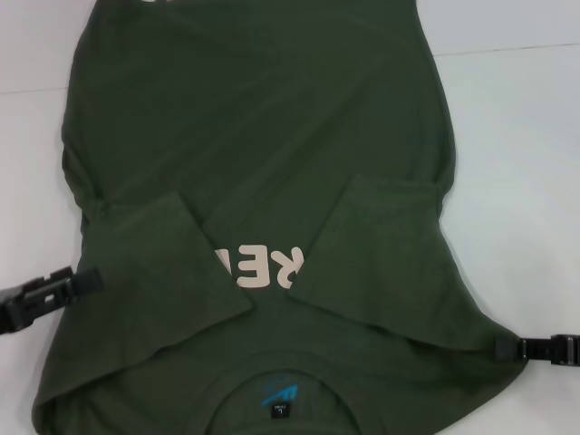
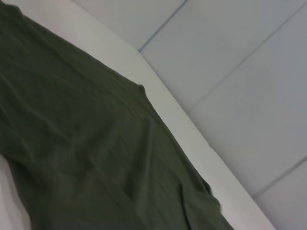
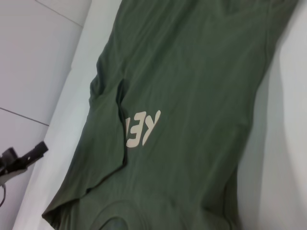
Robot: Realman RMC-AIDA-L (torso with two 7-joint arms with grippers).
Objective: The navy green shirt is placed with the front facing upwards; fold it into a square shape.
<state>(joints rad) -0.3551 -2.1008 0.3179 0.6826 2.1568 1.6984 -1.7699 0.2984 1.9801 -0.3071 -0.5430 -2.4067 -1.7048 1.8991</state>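
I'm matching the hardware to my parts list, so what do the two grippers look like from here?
In the head view, both are black and blocky. The left gripper is a long bar with ridged, stepped sections, widening to a chunkier body at the picture's edge. The right gripper is a slimmer black bar with a squared block partway along. No cables, labels or markings show on either. Both sit beside the green shirt.

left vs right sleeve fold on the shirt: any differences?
Left sleeve covers the last letters of the print; right sleeve covers the first ones. The left gripper sits higher beside the shirt than the right gripper. Both sleeves lie folded inward.
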